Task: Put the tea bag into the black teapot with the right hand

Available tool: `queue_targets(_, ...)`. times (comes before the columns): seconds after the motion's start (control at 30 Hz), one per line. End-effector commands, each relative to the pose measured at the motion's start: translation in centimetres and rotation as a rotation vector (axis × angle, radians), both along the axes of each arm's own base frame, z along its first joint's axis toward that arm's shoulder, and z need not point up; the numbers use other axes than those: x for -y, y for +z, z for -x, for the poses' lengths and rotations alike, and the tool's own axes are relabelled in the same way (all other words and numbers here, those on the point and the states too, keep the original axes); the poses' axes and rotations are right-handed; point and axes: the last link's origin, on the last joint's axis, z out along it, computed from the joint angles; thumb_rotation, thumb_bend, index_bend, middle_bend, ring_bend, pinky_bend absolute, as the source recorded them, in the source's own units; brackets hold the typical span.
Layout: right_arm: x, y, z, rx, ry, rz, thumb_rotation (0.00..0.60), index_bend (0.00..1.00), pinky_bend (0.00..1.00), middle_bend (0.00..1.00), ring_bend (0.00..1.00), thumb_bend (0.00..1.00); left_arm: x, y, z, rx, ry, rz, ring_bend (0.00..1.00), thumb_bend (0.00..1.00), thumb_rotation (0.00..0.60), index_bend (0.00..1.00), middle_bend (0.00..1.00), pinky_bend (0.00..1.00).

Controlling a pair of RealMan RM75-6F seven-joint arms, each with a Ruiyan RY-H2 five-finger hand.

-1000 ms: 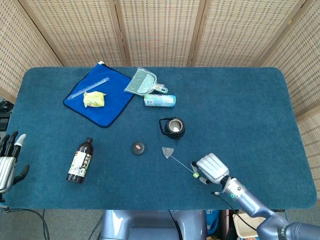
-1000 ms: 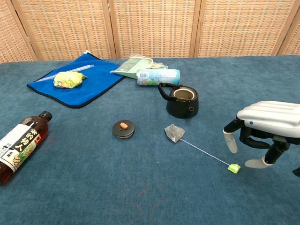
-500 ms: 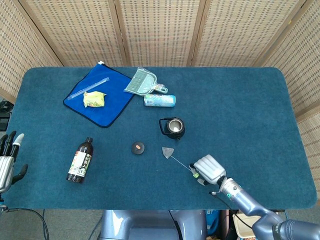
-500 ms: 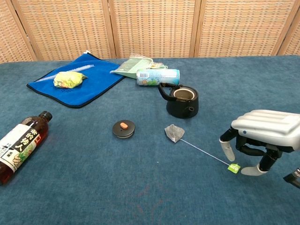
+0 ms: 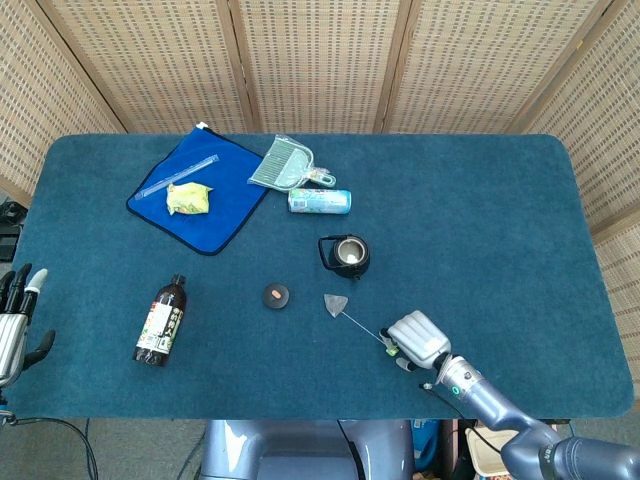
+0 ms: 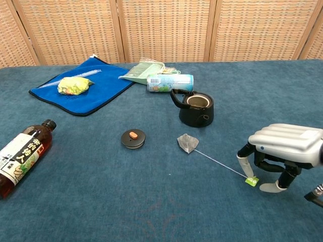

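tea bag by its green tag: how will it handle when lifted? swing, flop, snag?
Probably dangles and swings: the small pyramid-shaped mesh tea bag sits at the far end of a long thin string from the green paper tag under the right hand. Likely very light, so it drags easily. The open black teapot has a narrow mouth; aiming could be fiddly.

The tabletop [image 5: 480,200] was covered in a dark teal carpet-like fabric with rounded corners. Behind it stood a folding screen [image 5: 310,60] of woven rattan panels in light wooden frames, wrapping around the back and both sides. Lighting was even and soft, no harsh shadows. A bit of grey floor [image 5: 130,450] showed below the front edge.
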Motion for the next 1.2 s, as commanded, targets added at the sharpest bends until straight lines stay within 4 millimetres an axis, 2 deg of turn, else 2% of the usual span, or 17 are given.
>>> queue_targets(0.03,0.08,-0.06,0.04,-0.001,-0.001,0.001,0.600,0.56,1.00,0.96,0.99,0.43,0.00,0.01,0.02,0.000,0.000,0.000,0.00,0.35,0.600,0.00,0.00,0.00)
queue_targets(0.87,0.59,-0.85,0.21,-0.019,-0.009,-0.005,0.600,0.58,1.00,0.96,0.99,0.46,0.02,-0.06,0.42,0.005,0.010,-0.001,0.00,0.35,0.600,0.00,0.00,0.00)
queue_targets(1.2,0.80,-1.03,0.00,-0.012,-0.008,0.000,0.600,0.58,1.00,0.97,0.99,0.52,0.08,0.00,0.66,0.008,0.016,-0.004,0.00,0.35,0.600,0.00,0.00,0.00)
